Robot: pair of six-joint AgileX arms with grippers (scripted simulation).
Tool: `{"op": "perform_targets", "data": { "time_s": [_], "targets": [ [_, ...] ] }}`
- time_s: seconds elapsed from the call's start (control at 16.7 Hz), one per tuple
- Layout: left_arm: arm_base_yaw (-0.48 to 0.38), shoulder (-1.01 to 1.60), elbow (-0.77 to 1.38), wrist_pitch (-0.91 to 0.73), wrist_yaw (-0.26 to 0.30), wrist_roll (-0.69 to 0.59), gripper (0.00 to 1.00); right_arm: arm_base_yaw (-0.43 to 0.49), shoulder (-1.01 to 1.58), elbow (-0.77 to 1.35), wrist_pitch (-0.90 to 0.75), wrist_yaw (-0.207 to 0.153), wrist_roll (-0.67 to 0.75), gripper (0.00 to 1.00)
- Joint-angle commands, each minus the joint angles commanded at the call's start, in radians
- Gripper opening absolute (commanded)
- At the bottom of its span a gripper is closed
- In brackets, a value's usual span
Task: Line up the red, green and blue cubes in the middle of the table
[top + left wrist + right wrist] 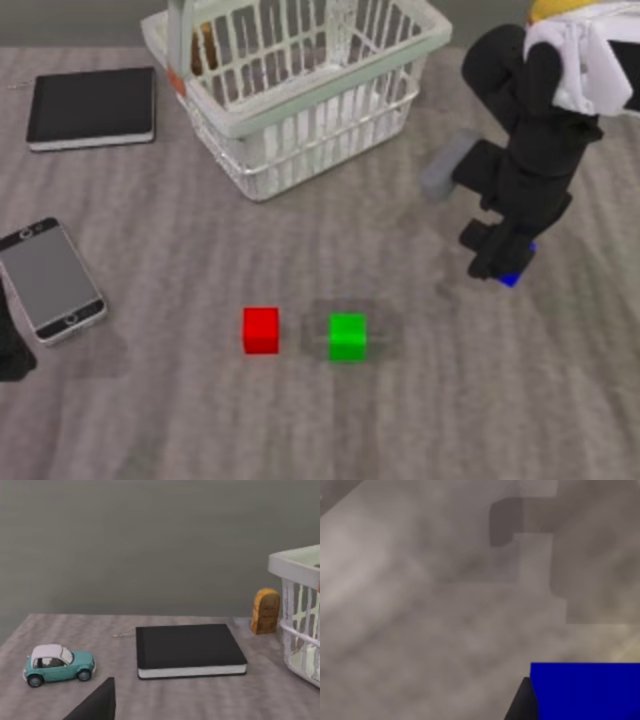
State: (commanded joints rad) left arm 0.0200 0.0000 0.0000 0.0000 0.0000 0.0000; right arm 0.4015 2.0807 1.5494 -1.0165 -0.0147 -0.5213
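The red cube [261, 330] and the green cube [347, 336] sit side by side on the grey table [180, 420], a small gap between them, near the middle. To the right of them my right gripper [500, 262] covers the blue cube [512, 278], so only a corner of it shows from above. In the right wrist view the blue cube [585, 690] fills the corner and one dark fingertip [524, 700] presses flat against its side. My left gripper [12, 355] is parked at the left edge with nothing in it.
A white wire basket [300, 90] stands at the back centre. A black notebook [92, 108] lies back left and a phone [50, 280] at the left. The left wrist view shows a teal toy car [57, 664] and a tan block [264, 611] by the basket.
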Motion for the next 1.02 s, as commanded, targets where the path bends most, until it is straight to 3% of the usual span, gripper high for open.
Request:
{"op": "perform_targets", "data": {
  "time_s": [0.48, 1.02],
  "targets": [
    [0.000, 0.000, 0.000, 0.000, 0.000, 0.000, 1.00, 0.019, -0.014, 0.016, -0.031, -0.002, -0.038, 0.00],
    [0.000, 0.000, 0.000, 0.000, 0.000, 0.000, 1.00, 0.196, -0.072, 0.007, -0.090, -0.016, -0.429, 0.00]
  ]
}}
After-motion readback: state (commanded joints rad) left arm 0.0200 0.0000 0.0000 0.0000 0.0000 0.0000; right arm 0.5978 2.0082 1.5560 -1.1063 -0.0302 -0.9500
